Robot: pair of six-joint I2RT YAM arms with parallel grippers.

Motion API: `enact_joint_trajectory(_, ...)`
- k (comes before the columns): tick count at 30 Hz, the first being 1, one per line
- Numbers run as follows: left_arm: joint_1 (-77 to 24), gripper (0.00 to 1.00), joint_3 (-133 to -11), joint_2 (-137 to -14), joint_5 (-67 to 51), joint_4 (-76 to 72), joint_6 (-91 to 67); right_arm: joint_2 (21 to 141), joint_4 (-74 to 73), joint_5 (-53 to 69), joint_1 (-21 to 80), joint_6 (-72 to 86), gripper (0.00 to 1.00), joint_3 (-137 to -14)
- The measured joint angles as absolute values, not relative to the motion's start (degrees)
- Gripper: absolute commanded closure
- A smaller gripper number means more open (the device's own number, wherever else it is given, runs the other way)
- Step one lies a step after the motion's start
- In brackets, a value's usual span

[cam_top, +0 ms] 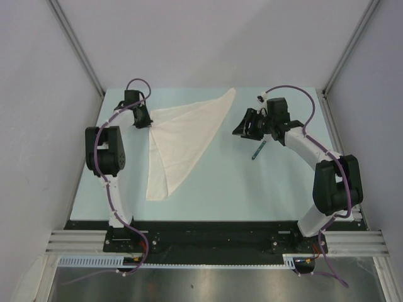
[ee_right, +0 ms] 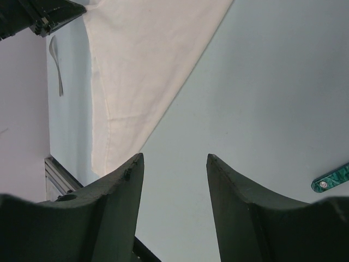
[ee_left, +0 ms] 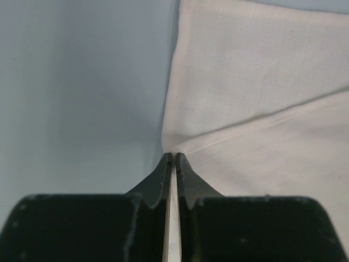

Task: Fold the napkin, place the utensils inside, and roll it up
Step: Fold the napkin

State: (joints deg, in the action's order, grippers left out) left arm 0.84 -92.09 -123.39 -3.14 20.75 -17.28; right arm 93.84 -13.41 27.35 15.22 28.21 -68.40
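The white napkin (cam_top: 182, 135) lies on the table as a folded triangle, one point at the back and one toward the front. My left gripper (cam_top: 145, 122) sits at its left corner. In the left wrist view the left gripper (ee_left: 173, 156) is shut on that corner of the napkin (ee_left: 256, 82), with white cloth showing between the jaws. My right gripper (cam_top: 245, 128) hovers right of the napkin, open and holding nothing. The right wrist view shows the open right gripper (ee_right: 174, 159), the napkin (ee_right: 147, 60) ahead to the left, and the knife's teal handle (ee_right: 330, 179) at the right edge. The knife (cam_top: 258, 151) lies beside the right arm.
Grey walls close in the pale blue table (cam_top: 239, 189) on the left, back and right. A metal rail (cam_top: 214, 240) with both arm bases runs along the near edge. The left arm's gripper (ee_right: 38, 13) shows at the top left of the right wrist view.
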Motion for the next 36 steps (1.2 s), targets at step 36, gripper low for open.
enact_joint_trajectory(36,0.8,0.96,-114.9,-137.1,-2.5,27.7,-15.2,96.0,-16.3,27.3,16.0,26.9,0.45,-71.1)
